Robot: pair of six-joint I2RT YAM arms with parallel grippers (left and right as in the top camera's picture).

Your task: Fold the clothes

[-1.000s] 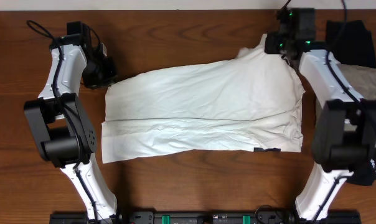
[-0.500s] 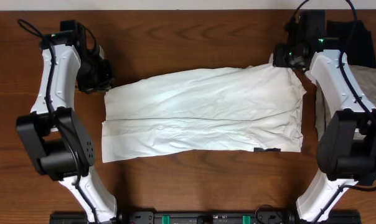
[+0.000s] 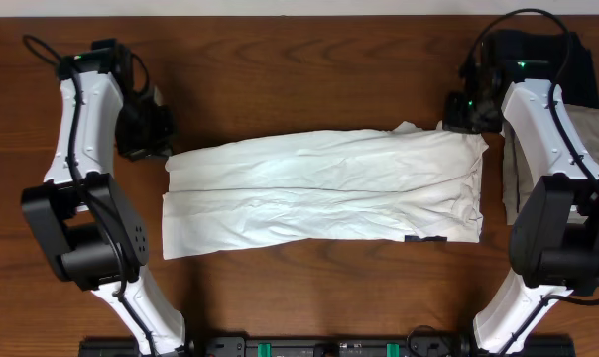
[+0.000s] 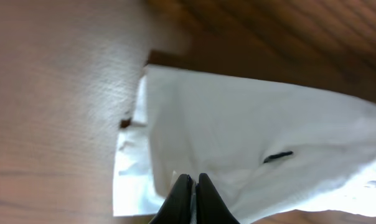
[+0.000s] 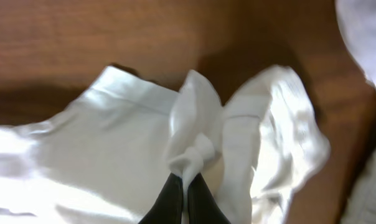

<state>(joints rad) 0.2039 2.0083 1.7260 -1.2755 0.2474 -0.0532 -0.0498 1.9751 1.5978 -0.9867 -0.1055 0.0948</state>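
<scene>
Well, wht T-shirt point(image 3: 319, 188), blk print point(image 3: 424, 239) unreadable.

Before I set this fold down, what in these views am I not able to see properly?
- Overhead: the fingertips of the left tool and right tool are hidden under their own wrists, so neither grip on the white T-shirt shows there.
- Overhead: the right arm partly covers the grey-beige garment and black garment; the grey-beige one runs off the edge.
- Left wrist: the black mark is too blurred to read.
</scene>
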